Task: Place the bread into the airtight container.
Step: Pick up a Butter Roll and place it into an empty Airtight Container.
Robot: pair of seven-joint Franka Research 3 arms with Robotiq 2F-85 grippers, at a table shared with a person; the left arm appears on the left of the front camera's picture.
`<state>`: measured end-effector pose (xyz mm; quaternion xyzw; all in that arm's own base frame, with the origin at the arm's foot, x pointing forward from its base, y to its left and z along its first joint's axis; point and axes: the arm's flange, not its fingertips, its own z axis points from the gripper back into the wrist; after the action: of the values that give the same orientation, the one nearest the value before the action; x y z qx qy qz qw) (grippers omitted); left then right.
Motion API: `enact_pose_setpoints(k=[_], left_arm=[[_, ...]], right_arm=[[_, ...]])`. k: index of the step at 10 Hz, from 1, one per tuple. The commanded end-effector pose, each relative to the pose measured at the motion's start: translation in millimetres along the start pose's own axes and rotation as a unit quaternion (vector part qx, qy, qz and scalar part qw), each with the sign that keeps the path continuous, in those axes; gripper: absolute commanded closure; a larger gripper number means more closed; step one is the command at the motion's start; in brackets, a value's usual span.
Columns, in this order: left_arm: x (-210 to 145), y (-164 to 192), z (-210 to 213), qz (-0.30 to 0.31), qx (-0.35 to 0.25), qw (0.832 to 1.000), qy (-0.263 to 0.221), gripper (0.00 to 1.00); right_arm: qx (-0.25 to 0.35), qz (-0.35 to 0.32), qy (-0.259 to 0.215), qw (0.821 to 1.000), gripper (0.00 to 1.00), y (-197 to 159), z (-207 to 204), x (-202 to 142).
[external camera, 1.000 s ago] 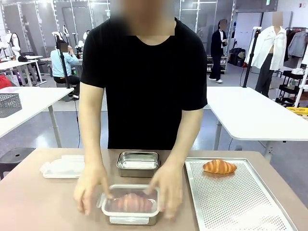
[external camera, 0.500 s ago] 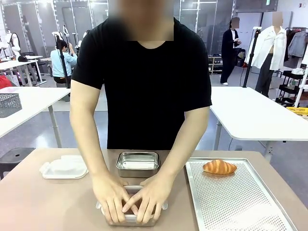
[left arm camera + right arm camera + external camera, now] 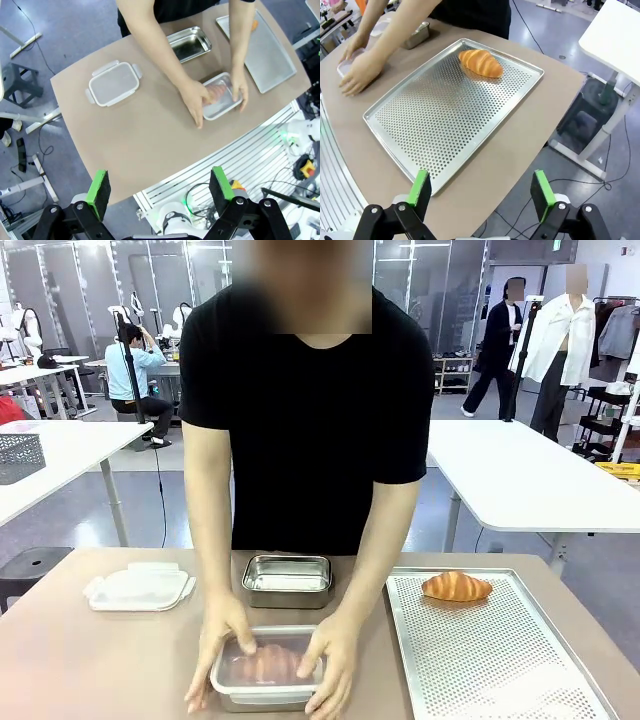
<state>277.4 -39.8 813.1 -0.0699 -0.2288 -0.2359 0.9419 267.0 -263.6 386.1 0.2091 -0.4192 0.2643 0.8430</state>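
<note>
text: none legible | labels, brands, numbers, signs: none readable | views checked: front, left wrist, right wrist

Left gripper (image 3: 160, 185) hangs high over the table's (image 3: 140, 135) near edge, jaws wide apart. Person's hands (image 3: 197, 100) grip both ends of the container (image 3: 222, 100), bread (image 3: 216, 90) inside. Loose lid (image 3: 112, 84) far left, empty steel pan (image 3: 189, 44) beyond, tray (image 3: 265, 55) right.

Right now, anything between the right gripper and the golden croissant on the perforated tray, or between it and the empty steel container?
Nothing visible between the right gripper and the golden croissant on the perforated metal tray. The person's forearm stands between the croissant and the empty rectangular steel container.
</note>
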Motion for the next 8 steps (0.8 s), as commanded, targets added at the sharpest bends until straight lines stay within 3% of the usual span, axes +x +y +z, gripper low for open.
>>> enact_pose_setpoints(k=[1,8], left_arm=[[-1.4,0.0,0.2,-0.002,-0.002,1.000,0.000,0.00],[-1.4,0.0,0.2,-0.002,-0.002,1.000,0.000,0.00]], right_arm=[[-0.001,0.008,-0.011,1.000,0.00,-1.0,0.5,-1.0],[0.000,0.000,0.000,1.000,0.00,0.0,0.0,0.0]])
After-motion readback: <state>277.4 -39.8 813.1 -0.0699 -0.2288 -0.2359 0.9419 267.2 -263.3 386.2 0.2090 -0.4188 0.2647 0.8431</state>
